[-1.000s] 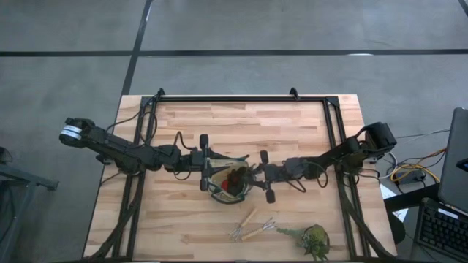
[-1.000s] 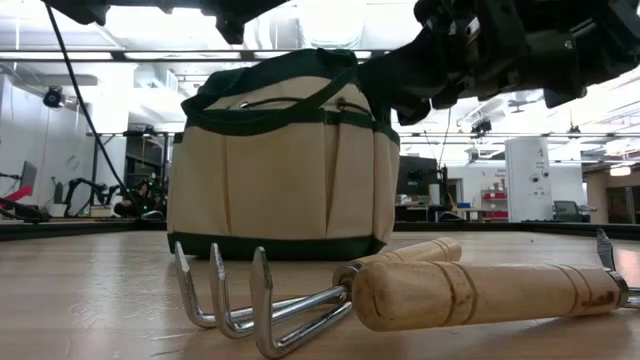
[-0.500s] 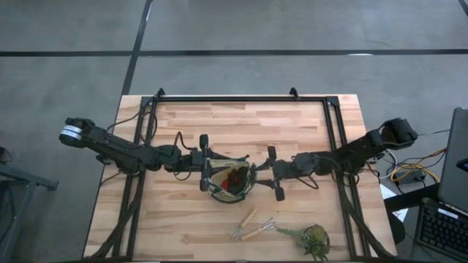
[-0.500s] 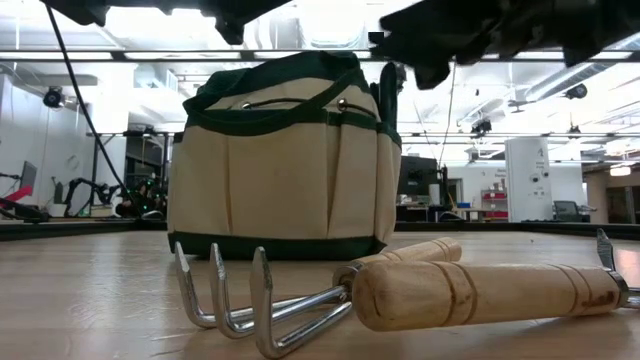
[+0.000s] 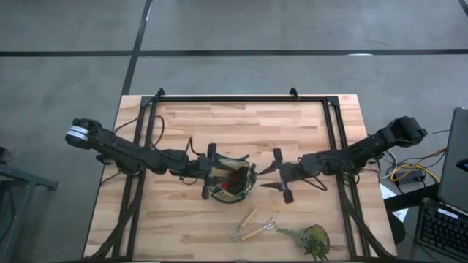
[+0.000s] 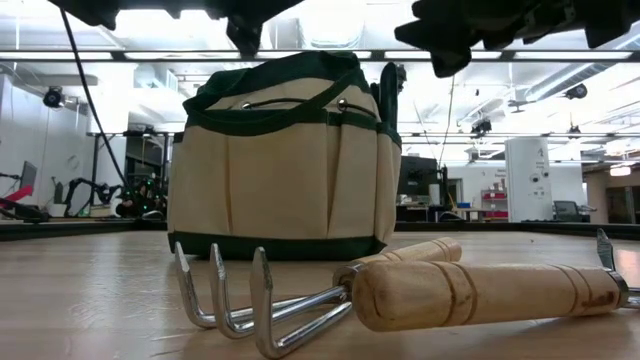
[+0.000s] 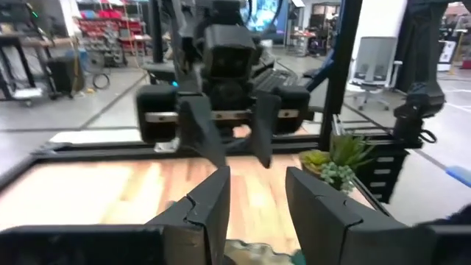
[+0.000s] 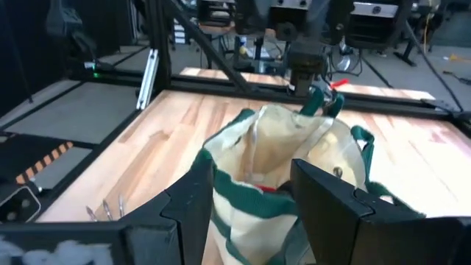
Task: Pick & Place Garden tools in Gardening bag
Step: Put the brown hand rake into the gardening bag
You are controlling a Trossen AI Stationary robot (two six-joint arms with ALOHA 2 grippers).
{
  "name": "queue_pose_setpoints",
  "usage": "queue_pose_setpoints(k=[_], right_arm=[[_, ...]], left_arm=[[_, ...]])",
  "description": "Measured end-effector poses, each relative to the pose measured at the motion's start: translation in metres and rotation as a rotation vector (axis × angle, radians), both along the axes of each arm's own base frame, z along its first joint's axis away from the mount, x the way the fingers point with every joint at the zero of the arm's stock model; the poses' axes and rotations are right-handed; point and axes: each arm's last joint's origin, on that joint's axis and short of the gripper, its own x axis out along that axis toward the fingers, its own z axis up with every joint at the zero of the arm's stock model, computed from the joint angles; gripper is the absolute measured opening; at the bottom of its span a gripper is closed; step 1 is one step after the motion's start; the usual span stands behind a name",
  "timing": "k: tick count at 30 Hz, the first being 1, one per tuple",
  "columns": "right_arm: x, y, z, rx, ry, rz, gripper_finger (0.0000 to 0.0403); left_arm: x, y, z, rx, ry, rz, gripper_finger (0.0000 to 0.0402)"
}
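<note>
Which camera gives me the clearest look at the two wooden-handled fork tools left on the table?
The low view: the fork tools lie close, tines and handles plain. The high view shows them small in front of the gardening bag; the right wrist view catches only tines.

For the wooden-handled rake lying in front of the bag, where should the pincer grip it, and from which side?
Probably the middle of the wooden handle, coming straight down from above. The rake lies flat on the table, and its handle is bare and thick, while the curved metal prongs are thin and awkward. The second rake lies close beside it, so close across the handle. The right pincer hovers open nearest.
</note>
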Motion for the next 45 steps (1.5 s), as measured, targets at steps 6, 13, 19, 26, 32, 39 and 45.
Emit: queue_pose_setpoints(k=[6, 13, 19, 26, 32, 39, 45], right_arm=[[-0.002, 0.005, -0.006, -0.011, 0.054, 0.021, 0.0173], [-0.014, 0.008, -0.007, -0.022, 0.147, 0.040, 0.0162], [-0.018, 0.012, -0.009, -0.030, 0.180, 0.060, 0.0154], [-0.018, 0.013, -0.009, -0.007, 0.185, 0.053, 0.0145], [-0.018, 0.013, -0.010, 0.007, 0.189, 0.050, 0.0141], [-0.018, 0.013, -0.010, 0.000, 0.186, 0.044, 0.0145], [-0.018, 0.013, -0.010, -0.002, 0.185, 0.045, 0.0134]], left_arm=[[0.010, -0.019, -0.005, -0.053, 0.032, -0.052, 0.0136], [0.016, -0.056, -0.010, -0.168, 0.271, -0.121, 0.0135], [0.014, -0.093, -0.021, -0.009, 0.459, -0.169, 0.0135], [0.014, -0.118, -0.058, 0.109, 0.603, -0.225, 0.0135], [0.019, -0.131, -0.090, 0.086, 0.671, -0.218, 0.0135], [0.026, -0.144, -0.111, 0.082, 0.681, -0.249, 0.0135], [0.027, -0.146, -0.107, 0.064, 0.703, -0.249, 0.0135]])
